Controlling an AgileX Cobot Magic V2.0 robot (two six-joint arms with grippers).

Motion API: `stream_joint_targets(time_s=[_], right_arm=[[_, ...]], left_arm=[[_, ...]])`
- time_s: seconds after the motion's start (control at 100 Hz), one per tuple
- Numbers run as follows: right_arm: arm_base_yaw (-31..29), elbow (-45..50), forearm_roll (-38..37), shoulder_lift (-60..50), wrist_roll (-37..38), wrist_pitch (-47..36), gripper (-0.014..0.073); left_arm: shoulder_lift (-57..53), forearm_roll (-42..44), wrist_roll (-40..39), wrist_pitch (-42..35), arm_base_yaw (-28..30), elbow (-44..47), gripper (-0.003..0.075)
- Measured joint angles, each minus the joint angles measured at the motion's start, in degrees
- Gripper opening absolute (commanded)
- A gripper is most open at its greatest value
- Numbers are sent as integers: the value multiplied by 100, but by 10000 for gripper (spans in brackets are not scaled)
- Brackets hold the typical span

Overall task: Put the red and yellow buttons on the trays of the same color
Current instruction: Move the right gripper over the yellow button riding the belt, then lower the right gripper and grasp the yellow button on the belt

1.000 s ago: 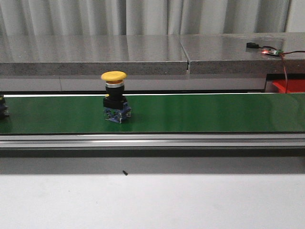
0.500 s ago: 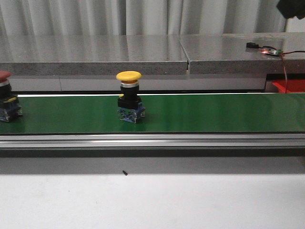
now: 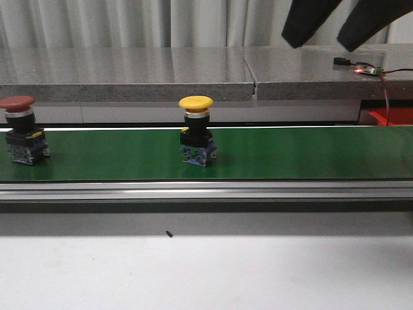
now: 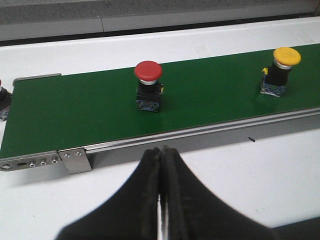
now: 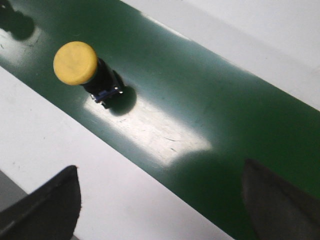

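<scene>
My right gripper [image 3: 335, 29] hangs wide open and empty above the green belt [image 3: 290, 152], off to the right of the yellow button [image 3: 197, 139], which stands upright mid-belt. The red button [image 3: 22, 137] stands upright near the belt's left end (well apart from the yellow one). My left gripper [image 4: 161, 200] is fully closed on nothing, over the white counter [image 3: 206, 271].

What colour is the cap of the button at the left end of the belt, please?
Red; the red button shows best in the left wrist view.
</scene>
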Motion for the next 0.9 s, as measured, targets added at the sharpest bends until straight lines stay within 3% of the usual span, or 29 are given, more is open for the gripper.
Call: stream_joint_targets(time_s=[0.34,0.78,0.9], right_arm=[[284,-990,-9,1401,-323,904,645],[526,-1093,199,1915,-928,370,641],[536,-1102,226,1991,-955,138,542]], left_arm=[[0,0,0,0,0,0,-19],[0,0,0,0,0,0,-18],[0,0,0,0,0,0,-18]])
